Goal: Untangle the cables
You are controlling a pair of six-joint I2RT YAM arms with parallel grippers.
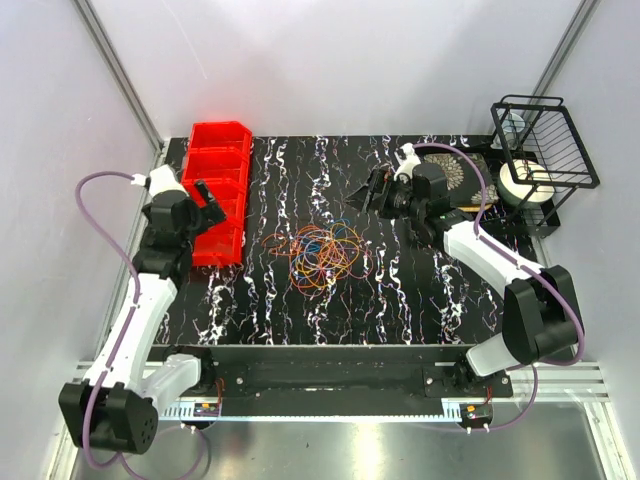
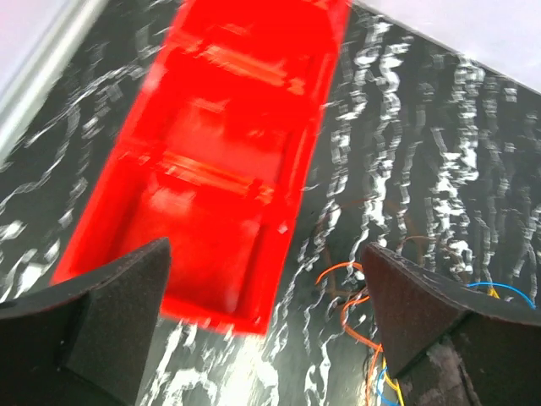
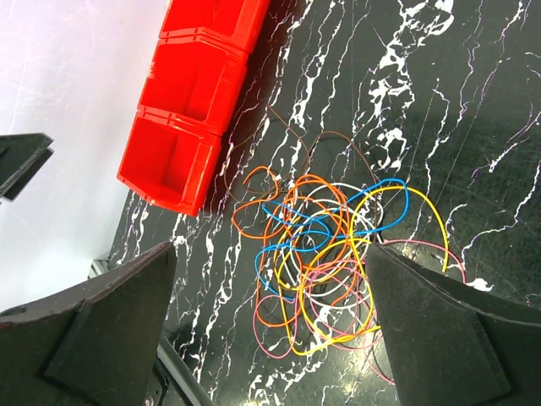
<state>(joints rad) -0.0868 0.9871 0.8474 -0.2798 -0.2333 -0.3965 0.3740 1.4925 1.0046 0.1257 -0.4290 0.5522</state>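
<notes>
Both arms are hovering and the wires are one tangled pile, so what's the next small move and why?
Probably lower the right fingers onto the edge of the cables. They stand open and empty, the tangle shows between them in the wrist view, and the left fingers hang farther off by the red bins.

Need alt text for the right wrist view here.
A tangle of orange, yellow, blue, pink and white cables lies on a black marbled table, framed between the open jaws of the right gripper. A row of red bins sits at upper left.
</notes>
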